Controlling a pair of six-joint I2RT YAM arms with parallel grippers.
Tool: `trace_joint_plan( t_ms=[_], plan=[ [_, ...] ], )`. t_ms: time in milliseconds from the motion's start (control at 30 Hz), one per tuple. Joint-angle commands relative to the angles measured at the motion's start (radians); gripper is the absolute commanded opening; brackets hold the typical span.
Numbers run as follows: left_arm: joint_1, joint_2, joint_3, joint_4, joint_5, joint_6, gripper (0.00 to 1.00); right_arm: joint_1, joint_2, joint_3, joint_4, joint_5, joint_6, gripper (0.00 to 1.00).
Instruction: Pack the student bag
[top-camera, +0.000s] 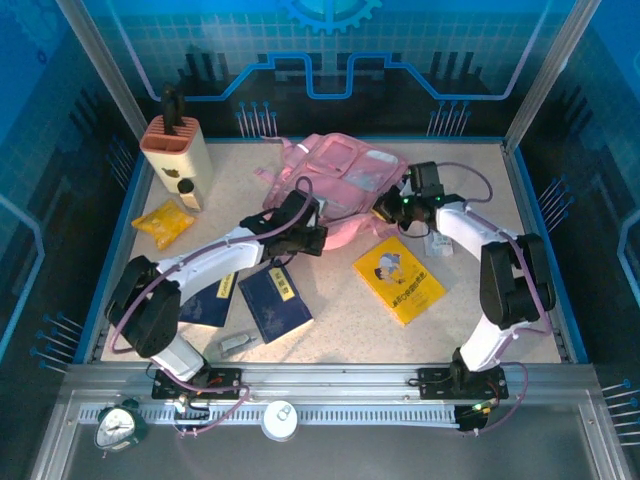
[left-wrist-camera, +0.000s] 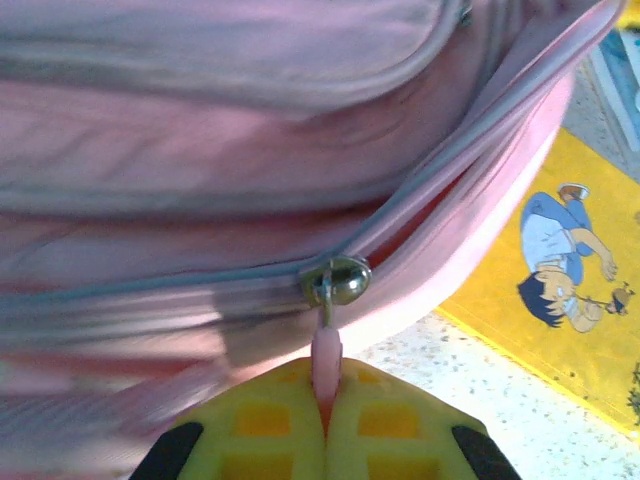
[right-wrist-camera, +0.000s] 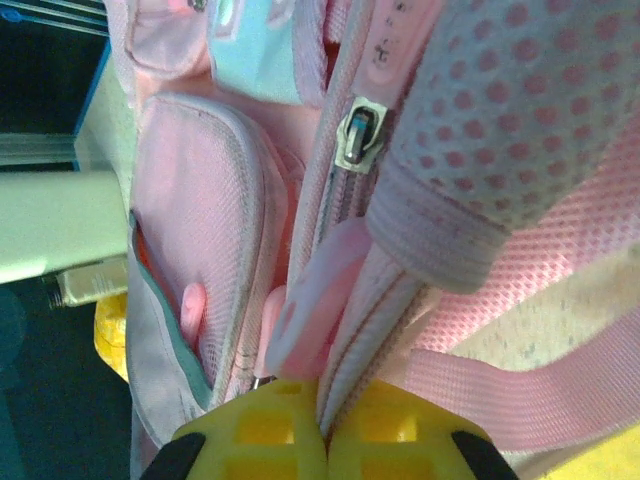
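The pink student bag (top-camera: 340, 172) lies at the back middle of the table. My left gripper (top-camera: 316, 233) is at its near edge. In the left wrist view the left gripper (left-wrist-camera: 326, 402) is shut on the pink zip pull (left-wrist-camera: 326, 356) that hangs from the metal slider (left-wrist-camera: 338, 281). My right gripper (top-camera: 386, 208) is at the bag's right side. In the right wrist view the right gripper (right-wrist-camera: 325, 425) is shut on the bag's zip edge (right-wrist-camera: 365, 330), beside a round pink tag (right-wrist-camera: 315, 295). Another slider (right-wrist-camera: 360, 135) sits higher on that zip.
A yellow book (top-camera: 398, 278) lies right of centre, near the bag in the left wrist view (left-wrist-camera: 565, 310). Two dark blue books (top-camera: 275, 302) lie by the left arm. A yellow packet (top-camera: 163, 222) and a beige holder (top-camera: 176, 150) stand at the back left.
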Motion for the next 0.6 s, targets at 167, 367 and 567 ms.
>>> trace_joint_plan(
  t_ms=[167,367,567],
  plan=[
    [-0.025,0.057,0.06,0.02,0.117,-0.044,0.0,-0.047,0.145,0.216,-0.089,-0.034,-0.149,0.25],
    [-0.064,0.156,0.14,0.083,0.145,-0.09,0.0,-0.049,0.044,0.154,-0.17,-0.066,-0.202,0.54],
    [-0.094,0.194,0.165,0.103,0.157,-0.104,0.0,-0.035,-0.106,-0.058,-0.164,-0.138,-0.107,0.7]
  ],
)
